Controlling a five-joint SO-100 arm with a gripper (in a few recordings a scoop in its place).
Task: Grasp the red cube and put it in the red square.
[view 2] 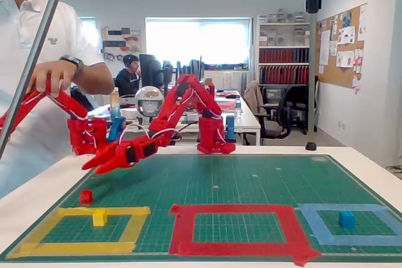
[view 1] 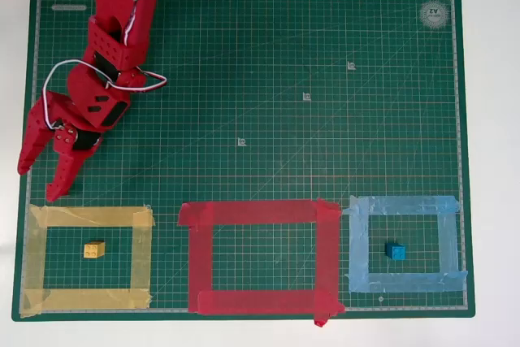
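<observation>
Red cube (view 2: 86, 196) on mat below open-looking gripper (view 2: 94, 164); overhead hides it.

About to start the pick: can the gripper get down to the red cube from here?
Probably yes. In the fixed view the gripper hangs open just above the red cube, which sits alone on the mat outside the yellow frame, nothing between them. Their alignment in depth is unclear.
</observation>
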